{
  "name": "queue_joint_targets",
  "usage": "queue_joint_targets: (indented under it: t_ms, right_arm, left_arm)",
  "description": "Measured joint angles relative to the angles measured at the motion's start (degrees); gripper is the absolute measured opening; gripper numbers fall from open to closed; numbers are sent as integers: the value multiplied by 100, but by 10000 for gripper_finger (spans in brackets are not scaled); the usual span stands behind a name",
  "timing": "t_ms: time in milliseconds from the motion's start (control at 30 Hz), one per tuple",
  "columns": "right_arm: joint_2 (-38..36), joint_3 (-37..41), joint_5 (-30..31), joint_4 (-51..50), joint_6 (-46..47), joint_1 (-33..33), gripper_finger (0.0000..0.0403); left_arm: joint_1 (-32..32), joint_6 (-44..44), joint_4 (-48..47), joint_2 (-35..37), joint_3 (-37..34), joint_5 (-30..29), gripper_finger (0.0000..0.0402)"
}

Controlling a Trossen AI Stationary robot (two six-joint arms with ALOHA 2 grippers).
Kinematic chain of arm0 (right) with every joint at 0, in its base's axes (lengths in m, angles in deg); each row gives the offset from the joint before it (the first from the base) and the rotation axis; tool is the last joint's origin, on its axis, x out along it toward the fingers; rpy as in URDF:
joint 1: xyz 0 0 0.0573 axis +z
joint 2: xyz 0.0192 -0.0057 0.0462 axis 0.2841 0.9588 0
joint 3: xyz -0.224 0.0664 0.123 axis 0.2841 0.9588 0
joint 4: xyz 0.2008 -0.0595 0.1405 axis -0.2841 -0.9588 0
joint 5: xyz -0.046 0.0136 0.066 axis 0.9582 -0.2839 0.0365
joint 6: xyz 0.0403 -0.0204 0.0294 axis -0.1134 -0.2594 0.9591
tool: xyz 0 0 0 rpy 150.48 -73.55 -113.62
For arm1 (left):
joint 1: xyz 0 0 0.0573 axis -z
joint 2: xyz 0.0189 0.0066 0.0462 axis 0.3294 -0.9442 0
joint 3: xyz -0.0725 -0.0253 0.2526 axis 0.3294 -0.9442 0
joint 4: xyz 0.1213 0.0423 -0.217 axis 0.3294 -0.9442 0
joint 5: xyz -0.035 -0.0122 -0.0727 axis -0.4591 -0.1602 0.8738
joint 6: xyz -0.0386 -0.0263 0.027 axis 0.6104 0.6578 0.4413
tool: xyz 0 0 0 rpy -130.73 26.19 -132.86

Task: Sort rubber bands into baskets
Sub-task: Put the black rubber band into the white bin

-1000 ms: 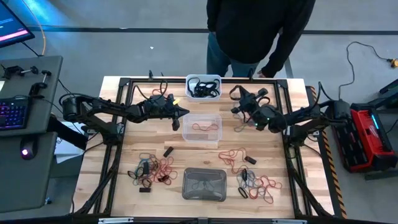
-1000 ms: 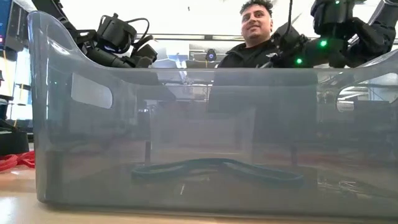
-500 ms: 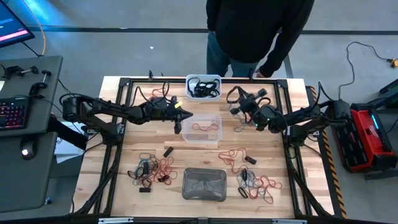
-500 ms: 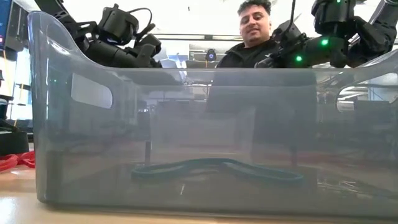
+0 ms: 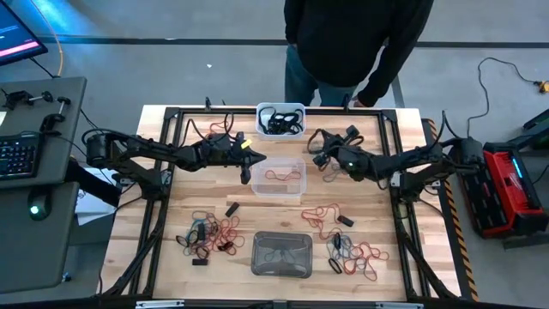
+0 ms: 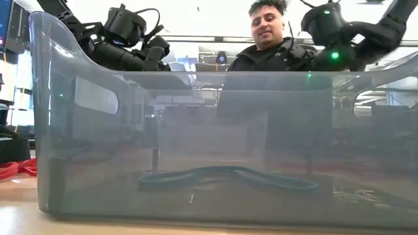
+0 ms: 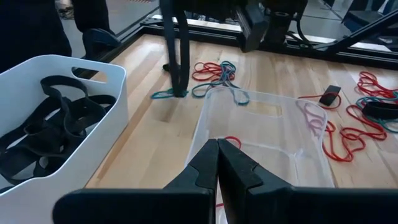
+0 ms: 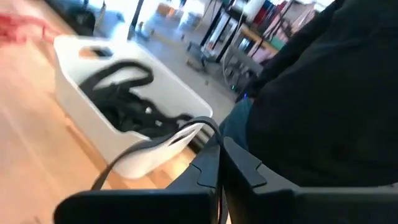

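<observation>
- Three baskets sit on the wooden worktop [image 5: 171,257]: a white basket [image 5: 280,118] at the middle of the far edge, a clear basket [image 5: 278,179] near the centre, and a grey basket [image 5: 281,255] by the middle of the near edge.
- The white basket holds a tangle of black rubber bands [image 5: 280,122]; I cannot count them apart.
- The clear basket holds one red band [image 5: 281,175] that I can make out.
- The grey basket holds one dark teal band [image 6: 225,176] lying flat on its floor.
- Two loose heaps of mixed red, black and teal bands lie on the worktop: a left heap [image 5: 210,235] toward the near left corner and a right heap [image 5: 352,252] toward the near right corner; too many to count.
- One more red band [image 5: 322,212] lies with a black band against it, between the clear basket and the right heap.
- The left claw [image 5: 254,155] hangs over the clear basket's left rim, fingers pressed together, nothing between them.
- The right claw [image 5: 318,156] hovers between the white and clear baskets, to their right, pinching one black band [image 8: 155,146] that dangles in front of the white basket.
- One person [image 5: 356,39] in dark clothes stands just beyond the far edge.
</observation>
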State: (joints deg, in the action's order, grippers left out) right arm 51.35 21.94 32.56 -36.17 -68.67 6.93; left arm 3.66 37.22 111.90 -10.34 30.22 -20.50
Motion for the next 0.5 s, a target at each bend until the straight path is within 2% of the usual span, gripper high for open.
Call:
queue_joint_targets:
  t_ms: [133,333,500]
  right_arm:
    - [0,-504,-1,-958,6,-207,0]
    - [0,-670,-158,-765,-900,-293,0]
    - [-2,-541,-380,-1007,-998,-229,0]
  left_arm:
    - [0,-65,-2,-2,0,-68,0]
    - [-9,-71,-2,0,0,-225,0]
    - [-9,-73,-11,-1,0,-230,0]
